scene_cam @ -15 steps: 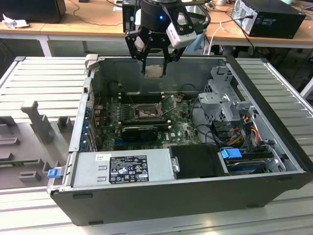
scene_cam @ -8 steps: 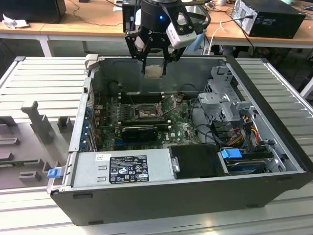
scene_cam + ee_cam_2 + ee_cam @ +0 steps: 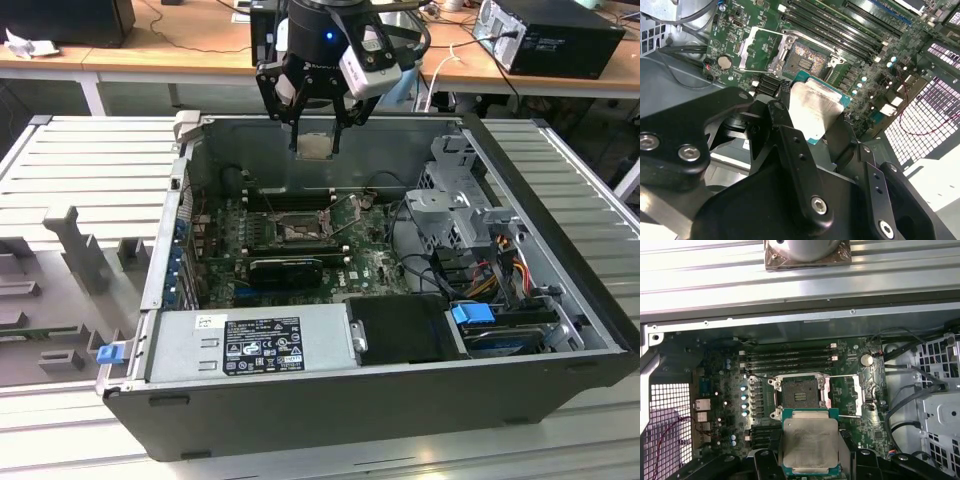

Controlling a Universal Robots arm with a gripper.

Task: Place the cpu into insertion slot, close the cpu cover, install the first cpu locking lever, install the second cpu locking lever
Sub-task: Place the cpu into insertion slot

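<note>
My gripper [image 3: 316,148] hangs above the open computer case, shut on the cpu [image 3: 315,145], a flat square chip with a dull silver top. Both wrist views show the cpu [image 3: 810,444] [image 3: 815,107] clamped by its edges between the black fingers [image 3: 846,452]. The insertion slot [image 3: 800,396] [image 3: 810,56] [image 3: 298,232] lies bare on the green motherboard, below and apart from the chip. The cpu cover [image 3: 845,395] [image 3: 760,47] is swung open beside the slot.
Memory sticks [image 3: 790,359] run along one side of the slot. A grey power supply [image 3: 250,345] fills the case's near side. A drive cage [image 3: 460,200] with cables sits at the exterior view's right. Grey foam fixtures [image 3: 60,270] lie outside the case on the left.
</note>
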